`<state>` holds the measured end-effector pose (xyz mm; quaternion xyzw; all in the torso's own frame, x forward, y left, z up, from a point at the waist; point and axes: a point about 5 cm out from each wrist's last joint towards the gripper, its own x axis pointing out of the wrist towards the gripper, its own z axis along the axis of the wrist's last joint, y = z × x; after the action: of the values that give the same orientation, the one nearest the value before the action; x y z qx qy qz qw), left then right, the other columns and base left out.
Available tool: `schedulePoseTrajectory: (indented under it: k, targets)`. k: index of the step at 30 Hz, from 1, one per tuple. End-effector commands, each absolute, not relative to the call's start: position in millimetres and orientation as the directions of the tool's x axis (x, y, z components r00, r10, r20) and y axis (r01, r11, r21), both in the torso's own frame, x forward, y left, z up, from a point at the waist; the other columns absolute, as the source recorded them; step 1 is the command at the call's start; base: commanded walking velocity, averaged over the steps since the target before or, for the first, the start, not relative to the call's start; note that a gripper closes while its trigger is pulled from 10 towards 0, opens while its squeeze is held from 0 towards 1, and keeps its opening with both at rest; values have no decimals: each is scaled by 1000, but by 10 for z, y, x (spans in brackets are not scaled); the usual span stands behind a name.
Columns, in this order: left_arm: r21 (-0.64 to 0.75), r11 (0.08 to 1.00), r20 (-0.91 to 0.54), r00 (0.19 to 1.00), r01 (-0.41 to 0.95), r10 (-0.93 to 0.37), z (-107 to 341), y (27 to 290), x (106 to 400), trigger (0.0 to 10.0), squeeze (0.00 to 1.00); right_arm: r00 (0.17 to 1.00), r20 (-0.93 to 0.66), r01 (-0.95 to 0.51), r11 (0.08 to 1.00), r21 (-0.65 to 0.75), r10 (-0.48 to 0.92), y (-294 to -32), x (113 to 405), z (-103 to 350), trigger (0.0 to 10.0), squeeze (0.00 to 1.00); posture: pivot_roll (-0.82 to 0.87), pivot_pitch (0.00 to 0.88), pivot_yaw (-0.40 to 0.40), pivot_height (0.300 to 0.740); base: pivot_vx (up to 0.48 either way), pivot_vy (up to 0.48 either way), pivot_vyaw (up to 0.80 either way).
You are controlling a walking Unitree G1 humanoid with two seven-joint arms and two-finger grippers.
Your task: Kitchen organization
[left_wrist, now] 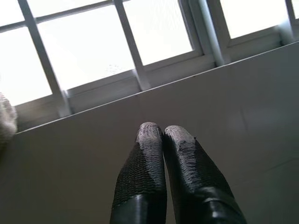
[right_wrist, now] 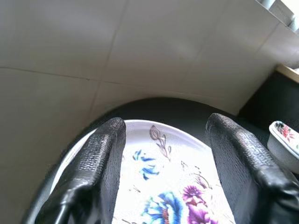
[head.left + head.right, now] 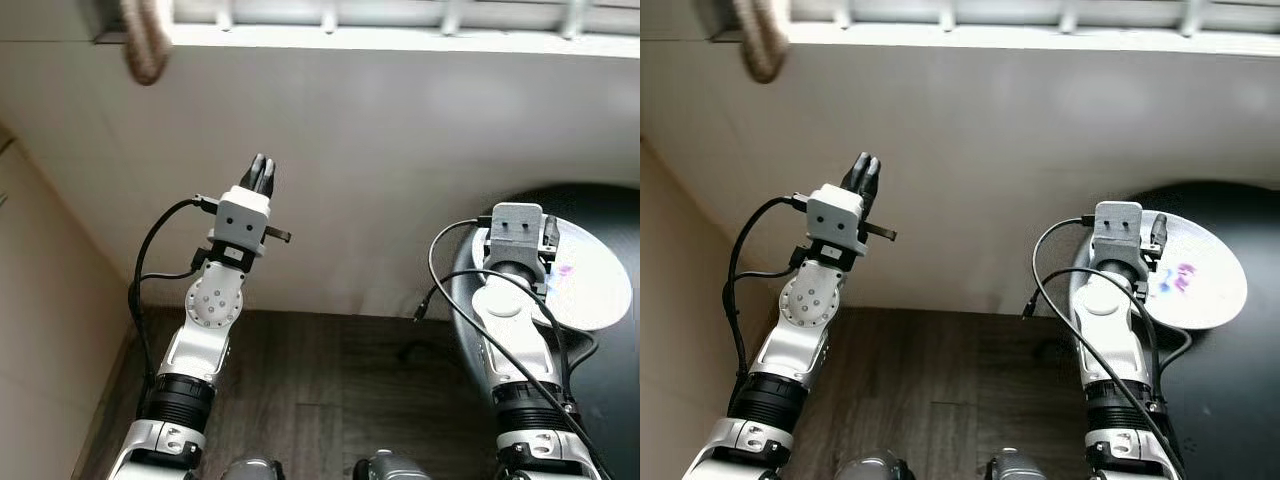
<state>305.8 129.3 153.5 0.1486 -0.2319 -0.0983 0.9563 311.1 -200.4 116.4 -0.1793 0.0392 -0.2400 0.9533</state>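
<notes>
A white floral plate (image 2: 163,186) lies on a round black table (image 3: 610,400) at 3 o'clock in the head view, directly under the right gripper (image 2: 166,140), whose fingers (image 2: 100,158) are spread wide above it without touching. The right arm reaches forward over the table's edge. At 10 o'clock the left gripper (image 1: 163,135) is raised toward the tiled wall (image 3: 400,150) below a window (image 1: 93,51), fingers pressed together on nothing. A small patterned dish (image 2: 285,142) sits beside the plate. Dark wood flooring (image 3: 320,400) runs below.
</notes>
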Motion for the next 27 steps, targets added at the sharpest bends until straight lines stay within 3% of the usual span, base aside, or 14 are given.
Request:
schedulePoseTrajectory:
  k: [1,13,18,22,27]
  targets:
    - [335,935,406,878,114,-252,1533,1299,3073,10000,0,906,25,402,838,-369,-423,-1938,3146,1196,10000,0,147,0,-25,740,0,0,-800]
    - [336,935,404,880,113,-252,1529,1298,3072,10000,0,924,21,362,852,-378,-383,-1892,3158,1193,10000,0,144,0,-25,740,0,0,-800]
    - [341,933,397,882,114,-253,1518,1293,3073,10000,0,958,-16,257,882,-396,-287,-1773,3156,1118,10000,0,141,0,-24,740,0,0,-751]
    - [344,932,393,884,113,-252,1510,1291,3075,10000,0,972,-21,213,915,-343,-234,-1690,3146,1118,10000,0,141,0,-25,740,0,0,0]
    - [346,931,389,886,113,-252,1504,1291,3079,10000,0,941,-47,306,900,-310,-336,-1823,3130,1093,10000,0,141,0,-24,740,0,0,0]
